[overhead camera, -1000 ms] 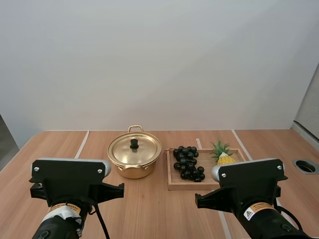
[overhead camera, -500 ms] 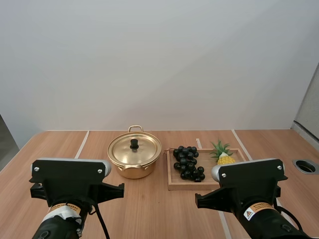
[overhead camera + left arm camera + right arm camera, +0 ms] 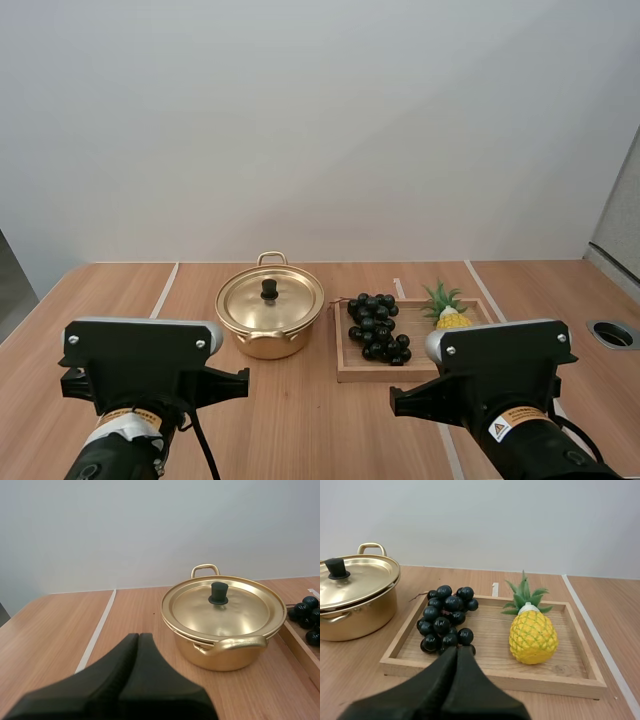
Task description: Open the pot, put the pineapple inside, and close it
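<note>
The pineapple [image 3: 533,635] rests in the wooden tray [image 3: 490,677] beside the grapes [image 3: 445,620], toward the bench's [image 3: 300,420] far edge. The pot [image 3: 222,652], its lid [image 3: 225,607] on, stands just beside the tray on the side of the bench's left edge. The left tool [image 3: 138,640] and right tool [image 3: 457,651] hang closed and empty. Nothing has visibly moved in the past second, so the task appears unstarted.

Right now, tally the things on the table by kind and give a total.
pot: 1
lid: 1
bunch of grapes: 1
pineapple: 1
tray: 1
Total: 5
</note>
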Tool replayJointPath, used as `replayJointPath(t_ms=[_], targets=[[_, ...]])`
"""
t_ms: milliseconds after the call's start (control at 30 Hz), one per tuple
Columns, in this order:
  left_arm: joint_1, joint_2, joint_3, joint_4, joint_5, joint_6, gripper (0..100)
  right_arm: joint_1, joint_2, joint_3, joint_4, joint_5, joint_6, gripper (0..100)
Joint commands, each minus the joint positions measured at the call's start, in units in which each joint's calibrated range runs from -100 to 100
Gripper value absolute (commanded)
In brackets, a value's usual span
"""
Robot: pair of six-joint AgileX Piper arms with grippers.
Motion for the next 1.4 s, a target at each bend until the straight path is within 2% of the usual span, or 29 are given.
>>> replayJointPath(t_ms=[0, 167, 233, 267, 367, 400, 433, 467, 533, 567, 700, 867, 1067, 1267, 1367], targets=[[0.09, -0.37, 0.00, 0.01, -0.42, -0.51, 0, 0.05, -0.39, 0.00, 0.51, 0.13, 0.08, 0], [0.09, -0.37, 0.00, 0.01, -0.42, -0.51, 0, 0.05, -0.39, 0.00, -0.67, -0.04, 0.17, 0], [0.09, -0.37, 0.00, 0.01, -0.42, -0.51, 4, 0.05, -0.39, 0.00, -1.53, -0.04, 0.16, 0], [0.09, -0.37, 0.00, 0.01, -0.42, -0.51, 8, -0.02, -0.39, 0.00, -1.64, -0.04, 0.16, 7], [0.09, -0.37, 0.00, 0.92, -0.42, -0.51, 26, -0.02, -0.39, 0.00, -1.62, -0.04, 0.16, 50], [0.09, -0.37, 0.00, 0.92, -0.42, -0.51, 35, -0.02, -0.39, 0.00, -1.62, -0.04, 0.16, 72], [0.09, -0.37, 0.00, 0.92, -0.42, -0.51, 46, -0.02, -0.39, 0.00, -1.62, -0.04, 0.16, 100], [0.09, -0.37, 0.00, 0.92, -0.42, -0.51, 57, -0.26, -0.39, 0.00, -1.62, -0.04, 0.28, 100], [0.09, -0.37, 0.00, 0.92, -0.42, -0.51, 90, -0.70, -0.39, 0.00, -2.65, -0.04, 0.39, 100], [0.09, -0.37, 0.00, 0.92, -0.42, -0.51, 100, -0.90, -0.39, 0.00, -3.57, -0.04, 0.71, 100], [0.09, -0.37, 0.00, 0.79, -0.42, -0.75, 100, -0.96, -0.39, 0.00, -7.54, -0.04, 3.49, 100], [0.09, -0.37, 0.00, 0.79, -1.26, 0.26, 100, -0.96, -0.39, 0.00, -9.50, -1.22, 3.49, 100], [0.09, -0.37, -2.02, 2.52, -18.54, 9.59, 100, -0.96, -0.39, -0.59, -13.21, -12.02, 3.49, 100], [0.09, -0.37, -9.69, 2.18, -45.21, 9.70, 100, -0.96, -0.39, -12.12, -16.93, -12.21, 1.64, 100], [0.09, -0.37, -14.55, 2.18, -45.50, 9.91, 100, -0.96, -0.39, -19.01, -22.61, -8.72, 0.99, 100]])
